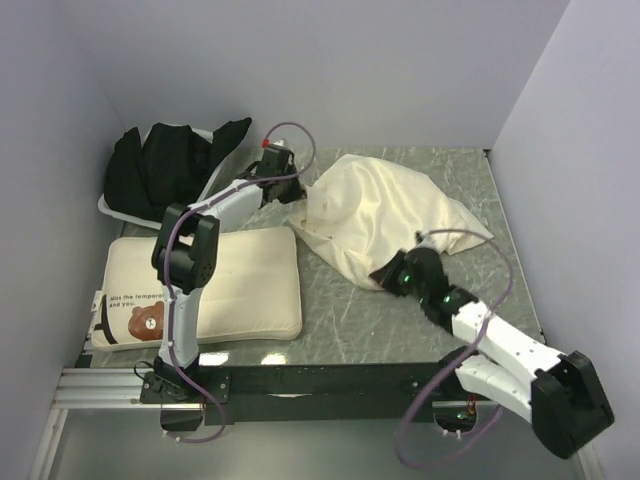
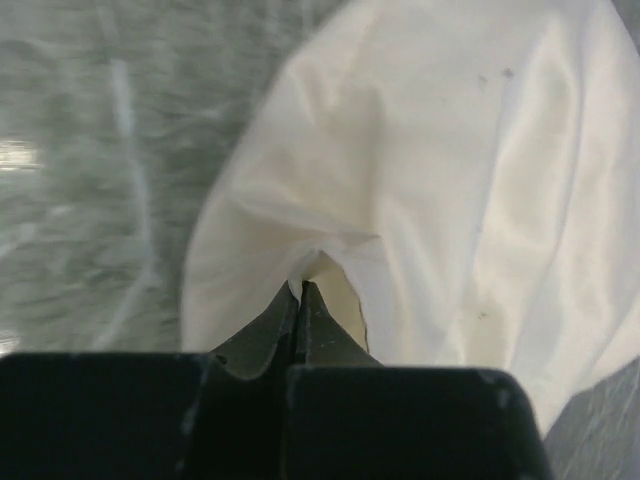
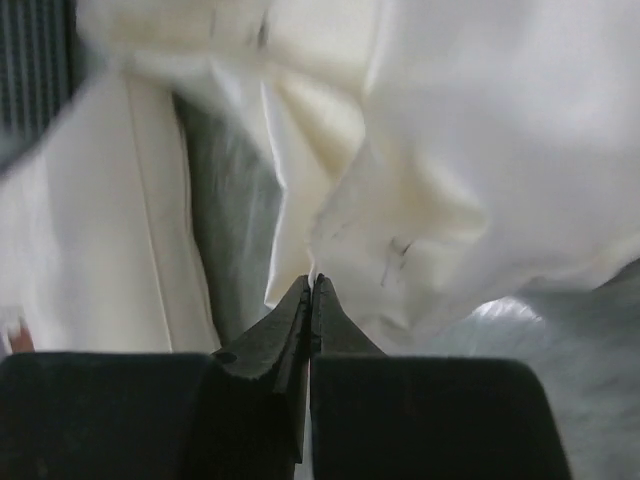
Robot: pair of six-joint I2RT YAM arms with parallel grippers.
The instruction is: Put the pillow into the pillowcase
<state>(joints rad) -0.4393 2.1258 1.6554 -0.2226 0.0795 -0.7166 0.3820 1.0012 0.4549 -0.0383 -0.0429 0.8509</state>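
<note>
The pillow point(image 1: 240, 280), a thick cream cushion with a brown bear and black lettering at its left end, lies flat at the near left; its edge shows in the right wrist view point(image 3: 90, 230). The pillowcase point(image 1: 385, 215), a limp wrinkled cream sack, is bunched at the middle right. My left gripper point(image 1: 297, 188) is shut on the pillowcase's far left edge point(image 2: 330, 250). My right gripper point(image 1: 385, 275) is shut on the pillowcase's near edge point(image 3: 400, 230).
A bundled black cloth point(image 1: 170, 165) lies in a white tray point(image 1: 110, 210) at the far left. Grey walls close in the left, back and right sides. A black rail point(image 1: 330, 380) runs along the table's near edge.
</note>
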